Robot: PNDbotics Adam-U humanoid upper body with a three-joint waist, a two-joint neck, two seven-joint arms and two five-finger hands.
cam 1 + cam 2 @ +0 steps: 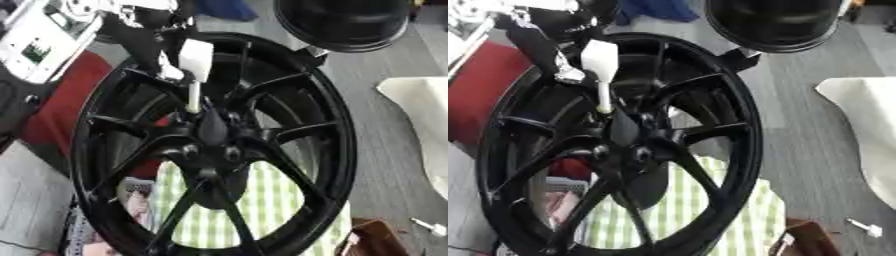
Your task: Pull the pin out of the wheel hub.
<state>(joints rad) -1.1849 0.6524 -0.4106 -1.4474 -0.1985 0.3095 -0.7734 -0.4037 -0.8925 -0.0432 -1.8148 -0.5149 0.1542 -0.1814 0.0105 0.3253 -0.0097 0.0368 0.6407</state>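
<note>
Your left hand point(557, 37) came in from the upper left, fingers pinched on the white pin point(601, 70) — its shaft stood just above the hub point(210, 137) of the black wheel point(328, 125). The pin's tip was hard to make out; your right hand showed in neither view.

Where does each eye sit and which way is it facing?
Left eye view: in the head, looking down at the black wheel; the left hand comes in from upper left onto the white pin above the hub.
Right eye view: beside it, same downward aim; same hand.
Shared: wheel, pin, green checked cloth, second black wheel.
</note>
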